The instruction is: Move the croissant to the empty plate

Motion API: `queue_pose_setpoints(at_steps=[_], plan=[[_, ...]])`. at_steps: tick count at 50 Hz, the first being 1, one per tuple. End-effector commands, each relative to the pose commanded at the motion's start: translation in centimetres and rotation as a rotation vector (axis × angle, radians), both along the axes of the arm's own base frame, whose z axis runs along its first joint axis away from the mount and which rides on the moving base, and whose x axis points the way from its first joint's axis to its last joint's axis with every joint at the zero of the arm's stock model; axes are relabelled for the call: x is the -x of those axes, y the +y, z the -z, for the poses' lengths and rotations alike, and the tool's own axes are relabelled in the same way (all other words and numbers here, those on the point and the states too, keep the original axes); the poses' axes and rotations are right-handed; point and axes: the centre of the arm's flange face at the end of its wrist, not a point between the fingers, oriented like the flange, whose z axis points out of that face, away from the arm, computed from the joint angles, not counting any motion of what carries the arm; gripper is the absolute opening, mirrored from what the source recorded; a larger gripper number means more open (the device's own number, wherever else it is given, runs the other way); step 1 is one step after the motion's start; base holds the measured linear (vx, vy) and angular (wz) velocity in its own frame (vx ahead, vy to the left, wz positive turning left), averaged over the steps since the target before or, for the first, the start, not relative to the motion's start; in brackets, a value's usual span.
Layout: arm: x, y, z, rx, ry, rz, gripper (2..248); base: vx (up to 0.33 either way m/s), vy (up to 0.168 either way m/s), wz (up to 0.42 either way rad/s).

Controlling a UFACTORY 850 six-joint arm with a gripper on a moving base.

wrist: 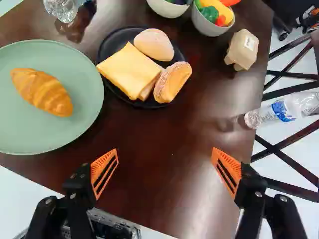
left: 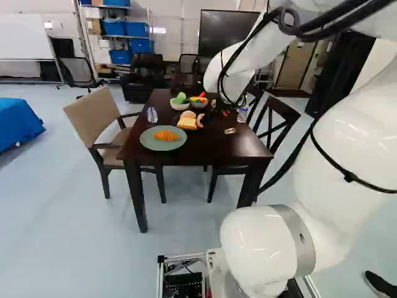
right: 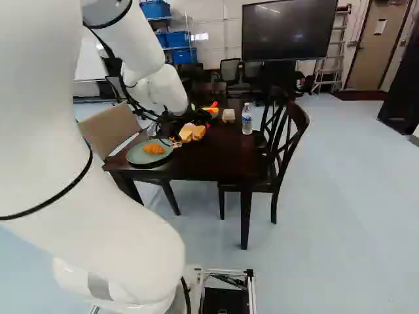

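Closest to the base cameras, the white arm (right: pixel 118 242) rises large and reaches out over the dark table (wrist: pixel 164 164). At its end the gripper (left: pixel 224 107) has its jaws spread wide, orange pads (wrist: pixel 104 174) facing each other, with only bare tabletop showing between them. Near the table's near left corner sits the green plate (wrist: pixel 30 132), and the croissant (wrist: pixel 42 92) lies on it, well inside the rim, with neither finger touching it. Just beside that plate, away from the left edge, is a black plate (wrist: pixel 137 103) carrying a slice of cheese on bread (wrist: pixel 127 69), a round bun (wrist: pixel 153 44) and another piece of bread (wrist: pixel 172 82). Further toward the far edge stand two bowls side by side, the left bowl (wrist: pixel 169 8) and the right bowl (wrist: pixel 209 26), the right one filled with bright yellow, green and red food. A small carton (wrist: pixel 242 49) is near the right edge, and a labelled water bottle (right: pixel 247 119) stands by that same edge. Another clear bottle (left: pixel 152 115) stands near the left edge, beyond the green plate. A beige chair (left: pixel 93 118) is drawn up at the left side
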Motion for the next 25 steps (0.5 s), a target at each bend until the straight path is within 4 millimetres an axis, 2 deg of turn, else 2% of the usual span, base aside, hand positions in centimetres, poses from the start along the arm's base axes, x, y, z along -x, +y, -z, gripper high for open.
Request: queue_pose_setpoints(at_steps=[25], plan=[[4.3, 0.2, 4.5, -0.107, -0.168, 0.096, 247, 0.0, 0.0, 0.0]])
